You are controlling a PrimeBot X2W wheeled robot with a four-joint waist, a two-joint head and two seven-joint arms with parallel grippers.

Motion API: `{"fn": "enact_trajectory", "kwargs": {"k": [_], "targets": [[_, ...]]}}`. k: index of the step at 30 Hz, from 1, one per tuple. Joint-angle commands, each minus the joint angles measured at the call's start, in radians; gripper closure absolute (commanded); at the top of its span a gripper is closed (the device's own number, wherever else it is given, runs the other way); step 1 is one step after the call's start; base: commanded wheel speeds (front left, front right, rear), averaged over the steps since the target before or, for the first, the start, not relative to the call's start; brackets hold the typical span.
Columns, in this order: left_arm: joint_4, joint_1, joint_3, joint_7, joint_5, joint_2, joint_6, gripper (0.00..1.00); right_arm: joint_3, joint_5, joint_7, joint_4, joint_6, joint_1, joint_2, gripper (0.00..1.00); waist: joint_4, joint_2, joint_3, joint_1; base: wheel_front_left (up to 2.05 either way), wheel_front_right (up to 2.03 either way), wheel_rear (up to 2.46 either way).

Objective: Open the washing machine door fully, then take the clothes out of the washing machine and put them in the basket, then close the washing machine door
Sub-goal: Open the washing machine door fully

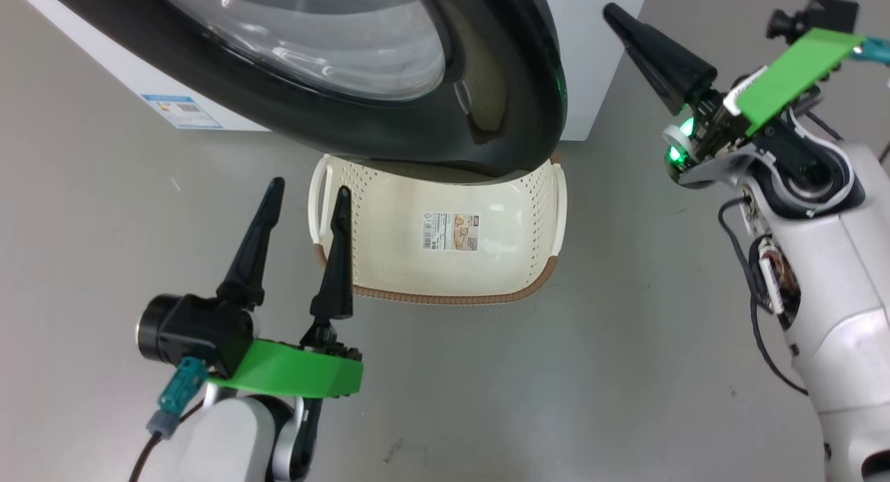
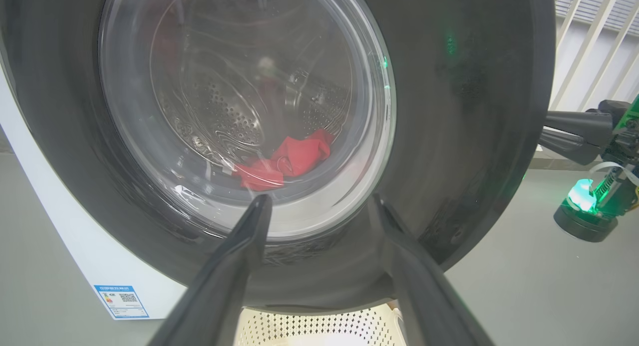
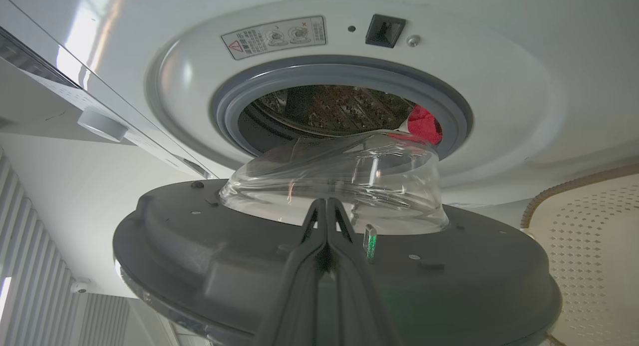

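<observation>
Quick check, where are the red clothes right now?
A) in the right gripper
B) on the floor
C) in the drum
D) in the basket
C: the clothes lie in the drum, seen through the door glass in the left wrist view; what shows of the basket holds no fabric.

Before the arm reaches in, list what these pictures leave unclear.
- Clothes: left wrist view, behind the glare-streaked glass of the door; piece count unclear.
- Basket: head view, far rim covered by the door.
- Blue label: head view, print too small to read.
- Right gripper: right wrist view, shut; whether its tips touch the door is unclear.
</observation>
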Motion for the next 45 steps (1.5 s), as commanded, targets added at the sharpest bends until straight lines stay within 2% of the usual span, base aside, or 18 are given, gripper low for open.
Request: {"fn": "enact_trajectory", "kwargs": {"k": [1, 9, 17, 28, 45], "targets": [[-0.020, -0.002, 0.025, -0.008, 0.004, 0.018, 0.004, 0.00, 0.017, 0.028, 0.046, -0.001, 0.005, -0.040, 0.008, 1.00, 0.003, -0.0001, 0.002, 0.0000, 0.00, 0.00, 0.00], [-0.018, -0.012, 0.013, -0.008, 0.002, 0.018, 0.004, 0.00, 0.042, 0.088, 0.236, 0.103, 0.005, -0.151, -0.001, 1.00, 0.021, -0.0001, 0.018, 0.0000, 0.00, 0.00, 0.00], [-0.016, -0.021, 0.006, -0.008, 0.007, 0.018, 0.010, 0.00, 0.088, 0.070, 0.377, 0.109, 0.005, -0.196, -0.009, 1.00, 0.039, -0.0001, 0.039, 0.0000, 0.00, 0.00, 0.00], [-0.016, -0.028, 0.007, -0.008, -0.001, 0.018, 0.016, 0.00, 0.111, 0.025, 0.420, 0.103, 0.005, -0.193, -0.001, 1.00, 0.040, -0.0001, 0.044, 0.0000, 0.00, 0.00, 0.00], [0.003, 0.009, 0.023, -0.008, -0.025, 0.018, 0.036, 0.00, 0.084, 0.029, 0.461, 0.032, 0.005, -0.017, 0.029, 1.00, 0.075, -0.0001, -0.044, 0.0000, 0.00, 0.00, 0.00]]}}
